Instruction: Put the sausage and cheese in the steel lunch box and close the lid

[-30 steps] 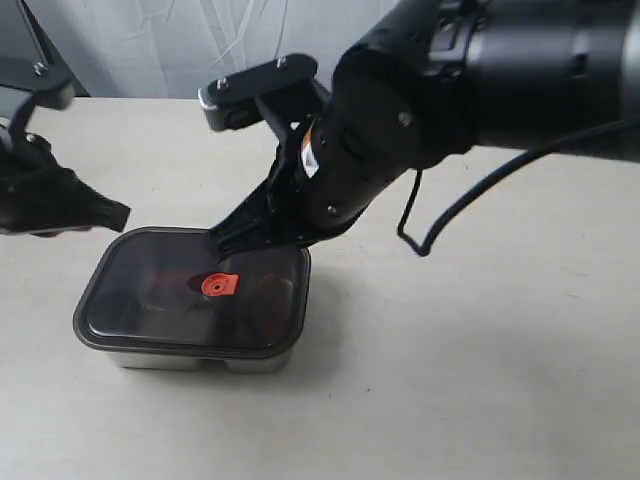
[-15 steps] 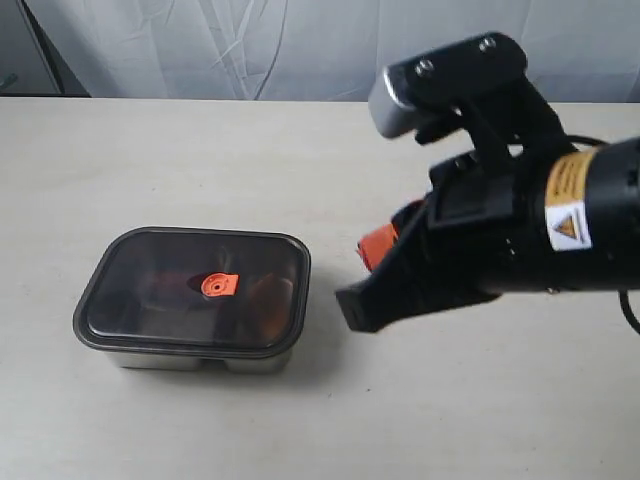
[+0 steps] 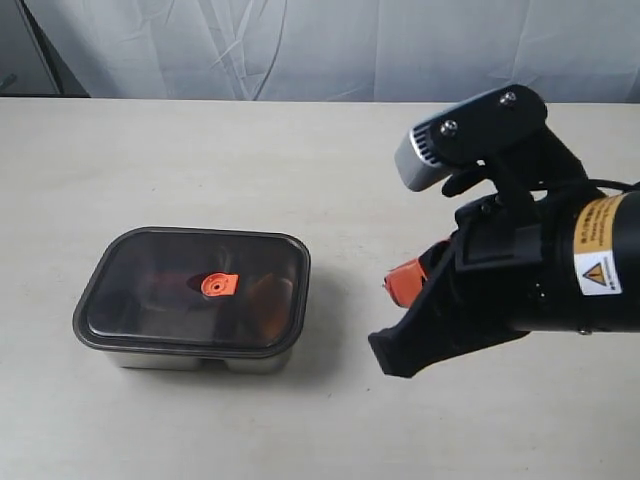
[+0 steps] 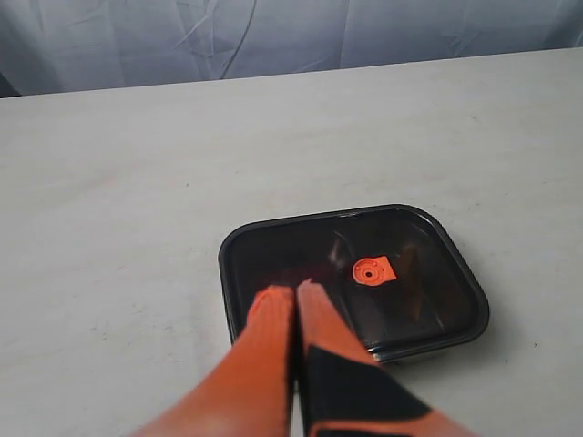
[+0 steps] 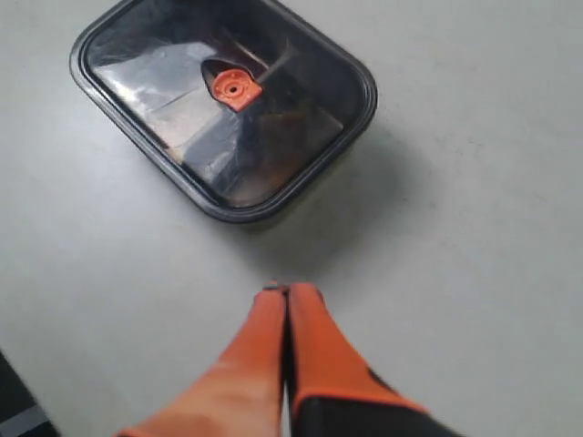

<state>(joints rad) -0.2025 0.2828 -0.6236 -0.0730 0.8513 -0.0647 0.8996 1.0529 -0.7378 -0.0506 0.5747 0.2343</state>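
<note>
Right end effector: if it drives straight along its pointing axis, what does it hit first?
Likely the bare table, just short of the steel lunch box. The shut right end effector tilts down toward the box; depth unclear, so possibly the lid first.

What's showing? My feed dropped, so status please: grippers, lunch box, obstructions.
Left gripper shut, empty. Right gripper same, apart from lid. Lid on steel lunch box. Nothing blocking.

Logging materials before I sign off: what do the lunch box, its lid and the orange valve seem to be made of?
The steel lunch box: bright metal, likely stainless steel; its wall below the lid shines. The lid: glossy, smoky see-through plastic; dim shapes show through it and it catches reflections. The valve: matte orange, probably silicone or rubber, possibly plastic.
</note>
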